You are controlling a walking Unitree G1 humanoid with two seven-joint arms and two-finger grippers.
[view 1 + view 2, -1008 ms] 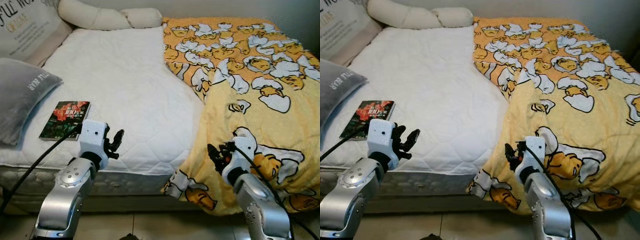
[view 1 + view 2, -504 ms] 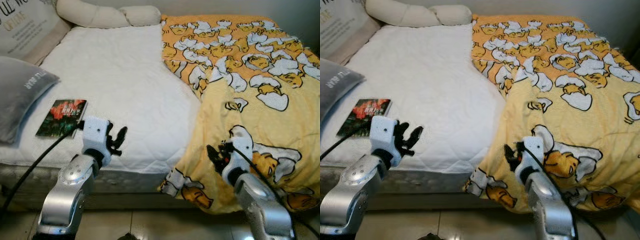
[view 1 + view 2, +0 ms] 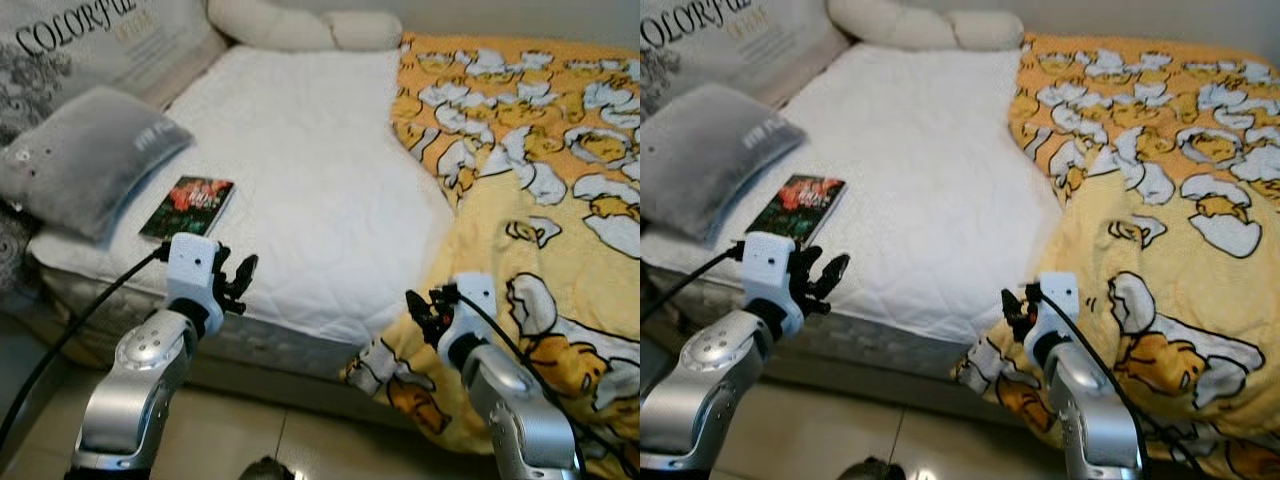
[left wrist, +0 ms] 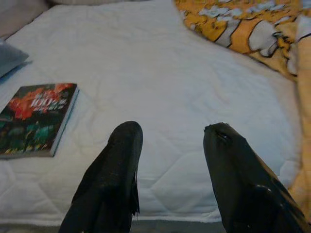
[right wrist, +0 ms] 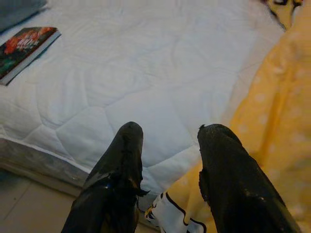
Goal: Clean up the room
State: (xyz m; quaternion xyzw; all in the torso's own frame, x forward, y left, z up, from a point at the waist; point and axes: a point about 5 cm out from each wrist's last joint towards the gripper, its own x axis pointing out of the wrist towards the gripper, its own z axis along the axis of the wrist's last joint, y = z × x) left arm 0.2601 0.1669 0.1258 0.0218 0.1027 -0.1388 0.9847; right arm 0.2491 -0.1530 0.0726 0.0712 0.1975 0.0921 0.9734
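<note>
A dark book with a red cover picture (image 3: 188,205) lies on the white mattress (image 3: 320,180) near its left front edge, beside a grey pillow (image 3: 85,160). A yellow duck-print blanket (image 3: 530,190) covers the right side of the bed and hangs over the front edge. My left gripper (image 3: 240,280) hovers open at the mattress's front edge, just right of the book (image 4: 36,116). My right gripper (image 3: 420,310) is open in front of the hanging blanket corner (image 5: 272,126), with nothing between its fingers.
A large printed cushion (image 3: 90,40) and a long cream bolster (image 3: 310,25) stand at the head of the bed. Tiled floor (image 3: 300,450) runs below the bed's front edge. A black cable (image 3: 70,330) trails from my left arm.
The whole view has shifted right as the camera turned left, bringing the grey pillow and printed cushion further into view. Both grippers hold the same open pose.
</note>
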